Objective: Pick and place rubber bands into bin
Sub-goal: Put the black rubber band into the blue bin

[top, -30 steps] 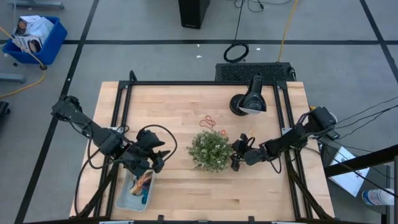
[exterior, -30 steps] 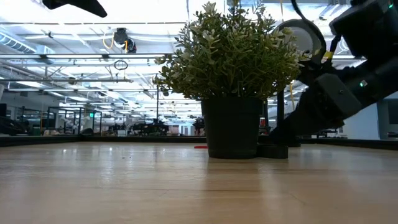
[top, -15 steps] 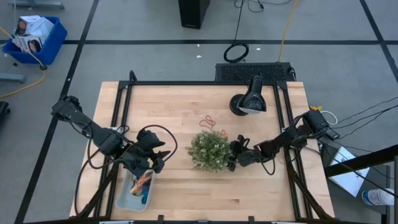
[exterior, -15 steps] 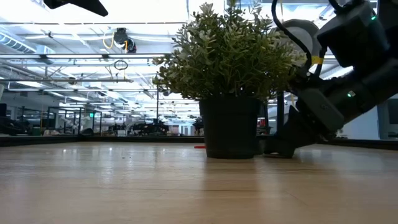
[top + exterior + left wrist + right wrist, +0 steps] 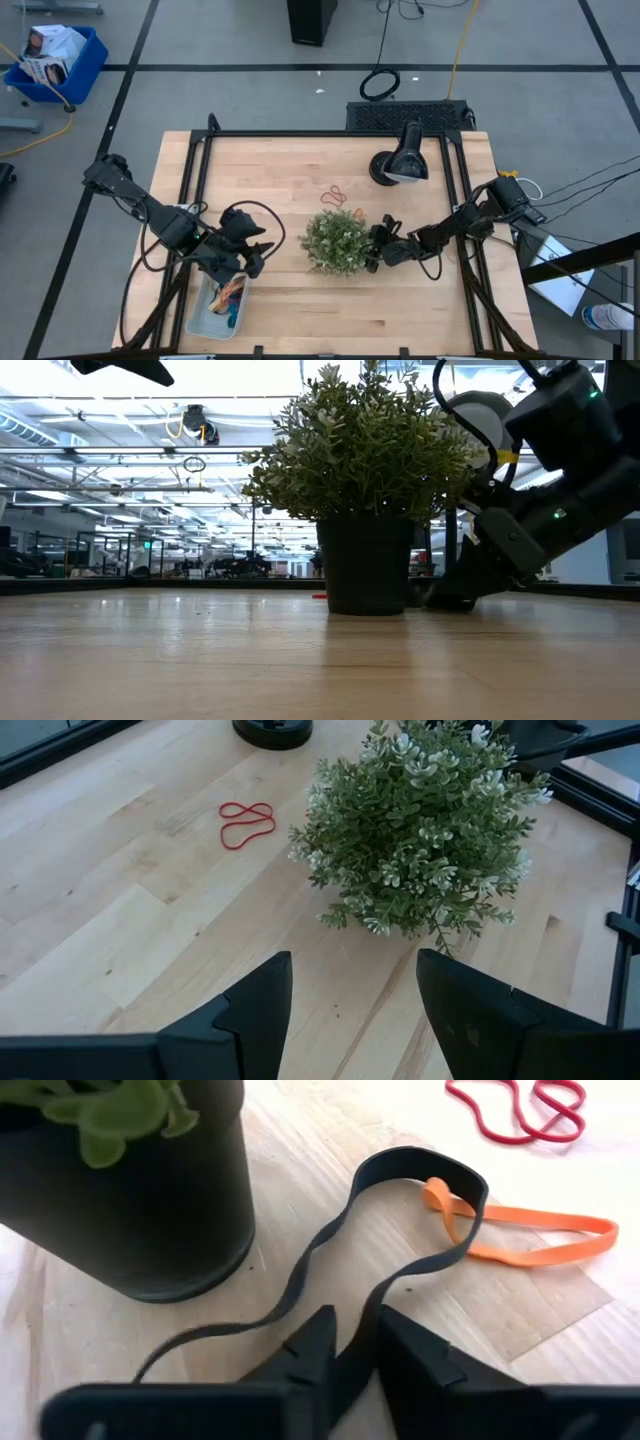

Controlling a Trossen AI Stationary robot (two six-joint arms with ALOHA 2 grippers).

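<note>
Right wrist view, dark rubber band (image 5: pixel 400 1230) apparently pinched in right tool (image 5: pixel 350 1342)

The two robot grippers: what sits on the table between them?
In the high view, the potted plant stands between the left gripper, by the bin, and the right gripper, which is right beside the pot.
</note>
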